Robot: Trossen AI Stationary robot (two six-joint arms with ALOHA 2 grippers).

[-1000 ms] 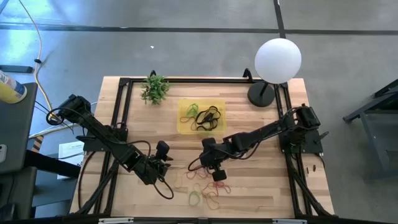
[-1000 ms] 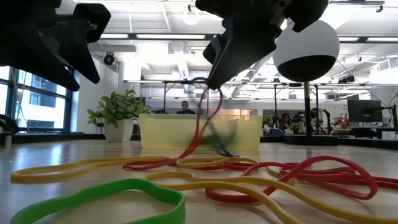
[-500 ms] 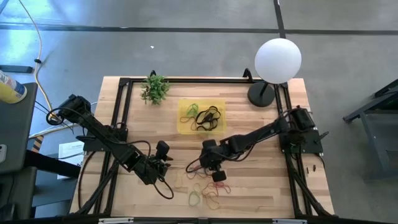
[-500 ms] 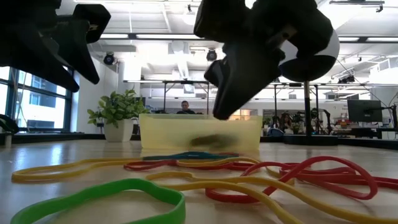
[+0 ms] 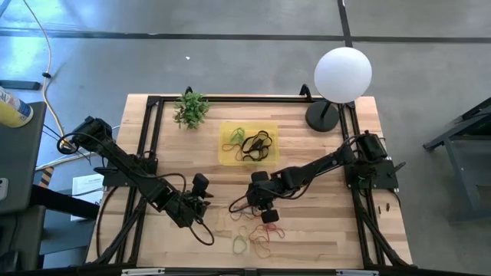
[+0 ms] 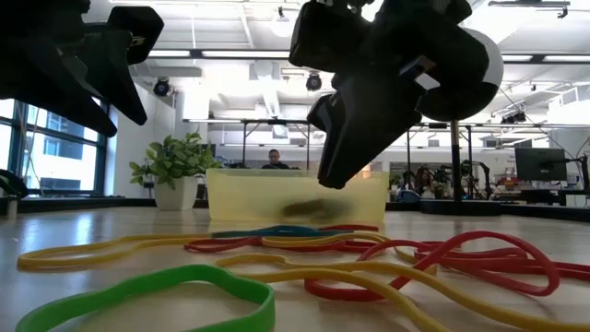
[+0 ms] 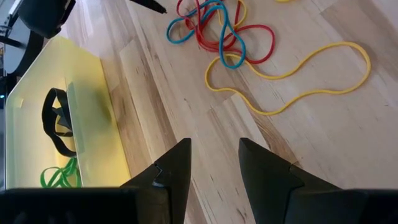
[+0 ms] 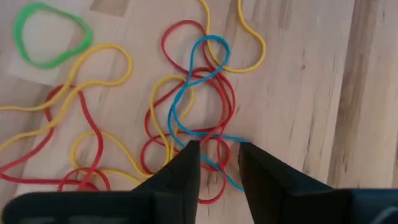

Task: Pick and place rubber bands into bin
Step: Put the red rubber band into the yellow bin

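Shallow translucent yellow rectangular plastic bin (image 5: 248, 143) upper centre of the high view on the pale wooden table (image 5: 322, 230), holding several black rubber bands (image 5: 254, 144) plus a green rubber band (image 5: 235, 135). Loose tangle of thin red, yellow and blue rubber bands (image 8: 186, 118) spread on the bare wood lower centre of the high view, with one separate green loop (image 5: 240, 244) at the lower edge of the pile.

Right claw (image 8: 217, 163) hanging just above the tangle, below the bin in the high view, two dark fingers slightly spread with a narrow gap, nothing pinched; blue band lying directly beneath the tips.

Left claw (image 7: 211, 163) lower left of centre in the high view, raised over bare wood beside the pile, fingers parted, empty; the bin's corner and a long yellow loop (image 7: 292, 74) visible beyond.

Small green plant (image 5: 190, 109) near the table's upper left, just left of the bin. White globe lamp (image 5: 342, 73) on a dark base at upper right.
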